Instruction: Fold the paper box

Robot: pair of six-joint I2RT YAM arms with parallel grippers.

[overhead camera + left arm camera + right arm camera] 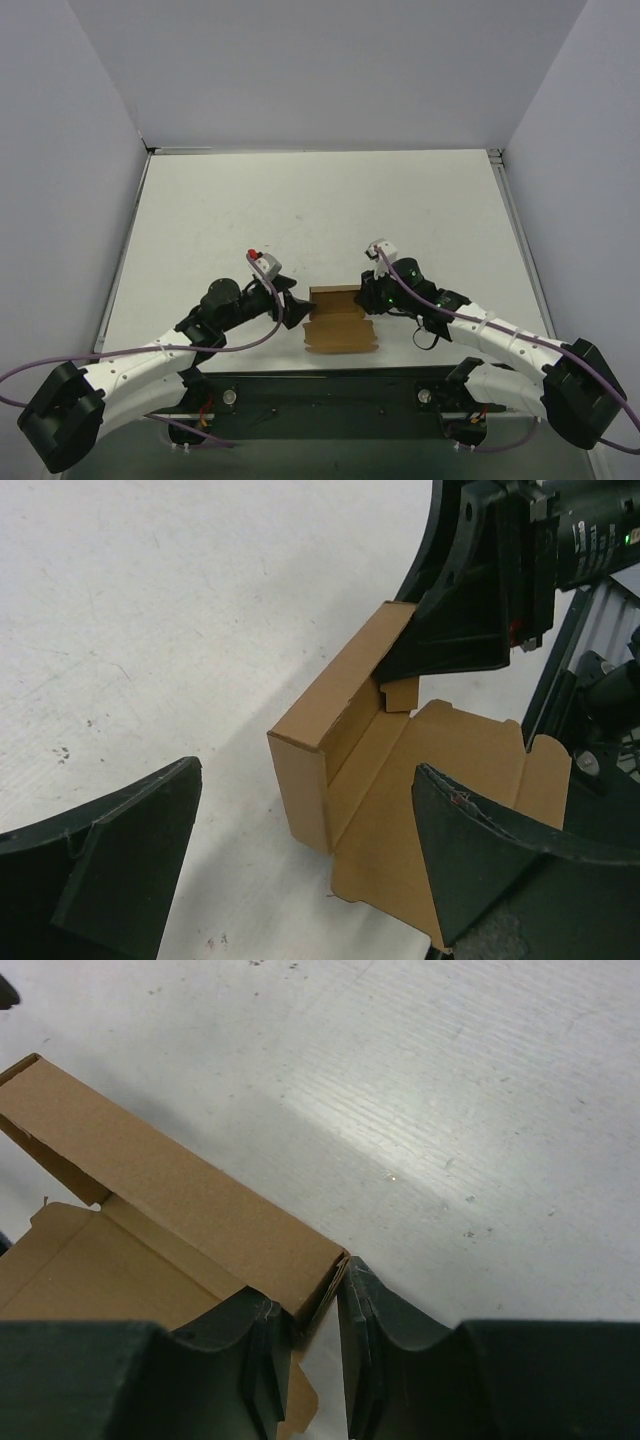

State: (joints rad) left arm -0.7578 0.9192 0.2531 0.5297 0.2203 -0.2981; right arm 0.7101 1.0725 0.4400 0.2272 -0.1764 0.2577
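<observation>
The paper box (340, 322) is brown cardboard, partly folded. It lies near the table's near edge between my two arms. Its far wall (335, 695) stands up as a hollow folded strip, and the base panel (440, 780) lies flat. My left gripper (297, 308) is open at the box's left end. One of its fingers (120, 860) is over bare table and the other (500, 860) is above the base panel, neither touching the cardboard. My right gripper (318, 1345) is shut on the right end of the raised wall (200, 1210), and it also shows in the left wrist view as the right gripper (470, 610).
The white table (320, 200) is enclosed by pale walls at the back and both sides. A black mounting plate (330, 400) with both arm bases runs along the near edge, just in front of the box. Purple cables (120, 352) trail from the arms.
</observation>
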